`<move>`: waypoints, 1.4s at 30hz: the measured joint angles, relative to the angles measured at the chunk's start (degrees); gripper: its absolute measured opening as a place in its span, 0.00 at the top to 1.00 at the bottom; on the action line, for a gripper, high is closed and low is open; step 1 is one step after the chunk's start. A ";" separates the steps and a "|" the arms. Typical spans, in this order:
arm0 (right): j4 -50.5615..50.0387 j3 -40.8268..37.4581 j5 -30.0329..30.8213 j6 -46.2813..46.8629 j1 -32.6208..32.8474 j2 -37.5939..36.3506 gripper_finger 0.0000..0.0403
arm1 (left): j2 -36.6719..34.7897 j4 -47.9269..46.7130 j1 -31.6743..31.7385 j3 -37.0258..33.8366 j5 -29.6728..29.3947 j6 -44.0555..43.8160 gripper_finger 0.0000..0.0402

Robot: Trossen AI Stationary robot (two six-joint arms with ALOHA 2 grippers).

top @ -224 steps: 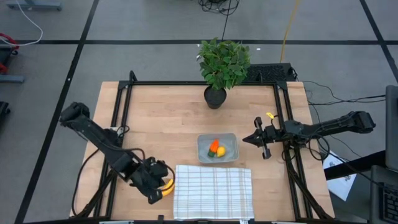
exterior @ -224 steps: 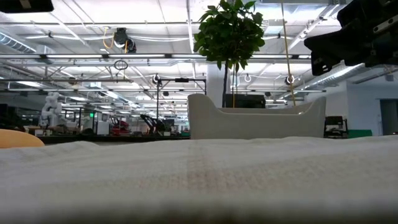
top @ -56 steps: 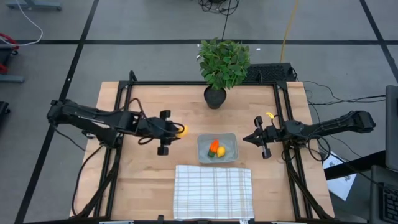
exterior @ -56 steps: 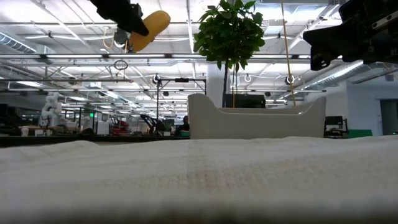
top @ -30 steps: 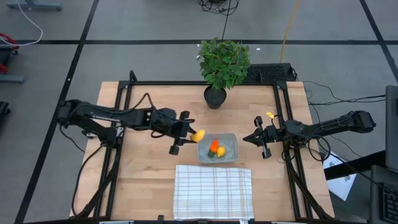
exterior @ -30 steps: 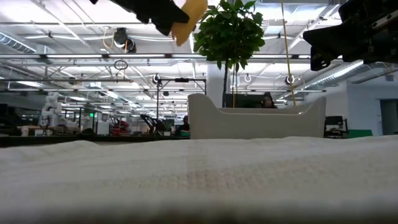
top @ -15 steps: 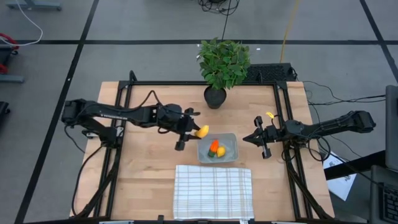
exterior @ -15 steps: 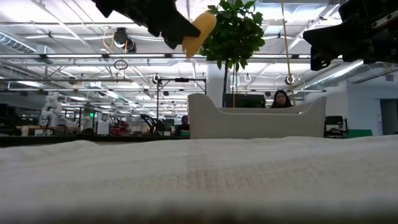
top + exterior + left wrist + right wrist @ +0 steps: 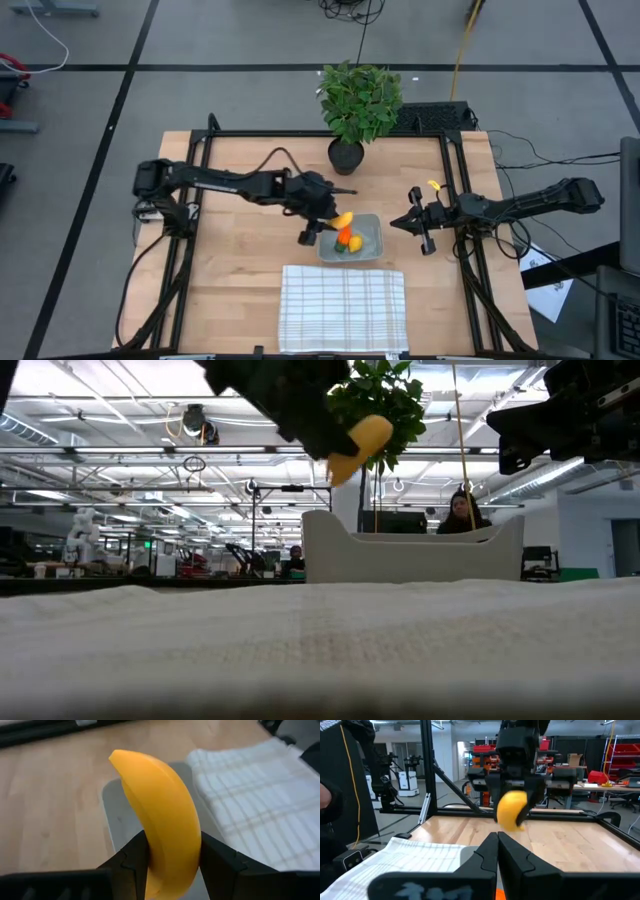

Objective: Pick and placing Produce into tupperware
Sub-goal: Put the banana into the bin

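Observation:
My left gripper (image 9: pixel 330 217) hangs over the left edge of the tupperware (image 9: pixel 370 246), part open around the curved yellow banana (image 9: pixel 342 219) (image 9: pixel 160 820). The grey-clear tupperware (image 9: pixel 410 555) holds the orange carrot (image 9: pixel 345 235) and the small round yellow fruit (image 9: pixel 355 243). In the low view the banana (image 9: pixel 358 445) is well above the container's rim. My right gripper (image 9: pixel 414 224) waits shut beside the tupperware's right side, its fingers (image 9: pixel 496 851) together. My left gripper pinches the banana between its two fingers (image 9: pixel 220 862) across the fruit's lower half (image 9: pixel 172 865), slanting down from the table's left. The banana is lifted clear, its free end (image 9: pixel 120 757) pointing out past the fingertips over the tupperware.
A leafy plant in a black pot (image 9: pixel 346 155) stands at the far middle of the table. The white checked cloth (image 9: pixel 343 308) lies at the near edge, just in front of the tupperware. A black frame (image 9: pixel 200 150) borders the wooden table. A person (image 9: pixel 462 510) shows in the room behind.
My left gripper has carried the banana toward the table's right, from bare wood left of the tupperware to above the container's left edge. It has opened partway around the banana. My right arm has kept still.

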 joint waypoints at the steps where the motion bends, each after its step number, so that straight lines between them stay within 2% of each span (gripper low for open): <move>1: -0.04 0.00 0.00 0.00 0.02 0.01 1.00 | 1.42 -0.99 -0.01 1.43 0.06 0.27 0.66; 9: -0.26 0.00 0.00 -0.42 0.02 0.02 1.00 | 11.25 -4.36 -0.15 10.85 5.17 1.73 0.66; 16: -0.25 0.00 0.00 -0.23 0.02 0.10 1.00 | 17.42 -8.67 -0.48 17.39 5.73 4.77 0.66; 25: -1.06 0.00 0.00 -0.12 0.02 0.22 1.00 | 17.76 -17.96 -0.22 18.92 5.68 3.67 0.66; 29: -1.14 0.00 0.00 -0.17 0.02 0.23 1.00 | 17.74 -21.83 -0.71 18.92 5.70 8.38 0.66; 38: -1.13 0.00 0.00 -0.04 0.02 0.23 1.00 | 17.74 -22.01 -0.81 18.88 5.98 11.89 0.66; 42: -1.13 0.00 0.00 -0.04 0.00 0.23 1.00 | 17.74 -21.41 -1.01 18.88 9.93 11.00 0.66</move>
